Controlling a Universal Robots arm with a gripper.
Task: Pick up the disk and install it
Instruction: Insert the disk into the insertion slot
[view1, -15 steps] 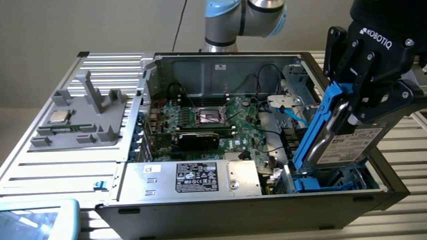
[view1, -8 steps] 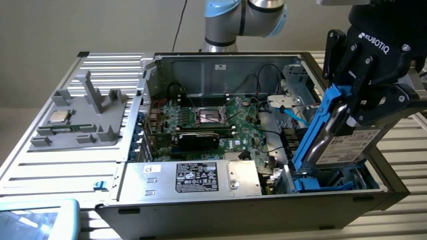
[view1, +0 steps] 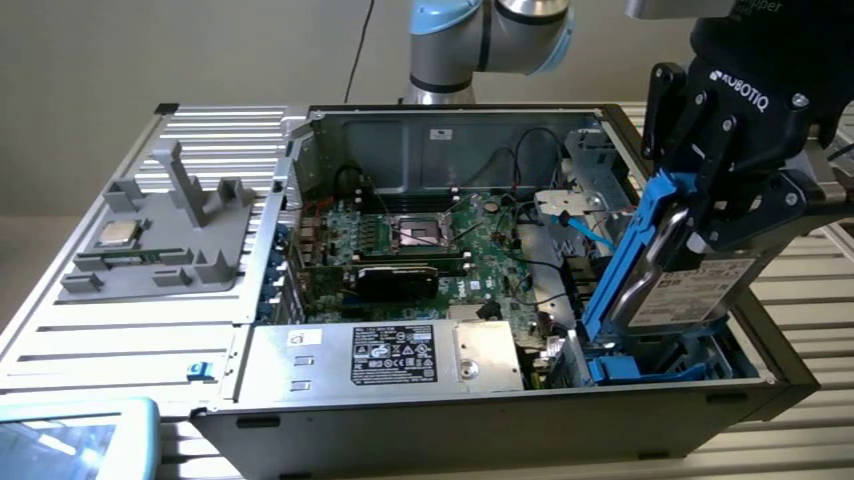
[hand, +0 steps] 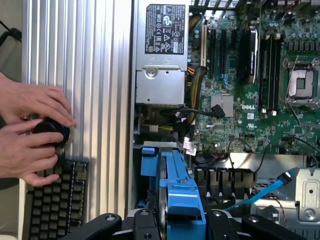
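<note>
Disk (view1: 683, 275) in hand.

Exterior view: my end effector (view1: 710, 215) is closed partway around the disk. The jaws bear on its two flat faces near the upper end, and the label face is turned toward the camera. The blue carrier bracket (view1: 627, 270) frames the edge that faces the motherboard (view1: 427, 240). The long axis stands steep, nearly upright, with the top leaning toward the exterior view's right. The lower end points down into the blue drive bay (view1: 647, 365) at the corner of the computer case (view1: 441, 425), just beside the power supply (view1: 400, 355). Lower end and bay look touching or very close; I cannot tell whether the disk is seated. Judgement: the bay lies below the grip along the disk's own long axis, so lining that axis up with the bay is the relation that counts.

Wrist view: the disk (hand: 176, 192) shows edge-on between my fingers (hand: 112, 224), running straight away from the end effector (hand: 175, 227) into the case. Outside the case, a person's hands (hand: 30, 132) rest on a round black knob on the tabletop (hand: 100, 75), near a keyboard (hand: 50, 200) and well apart from the disk.
</note>
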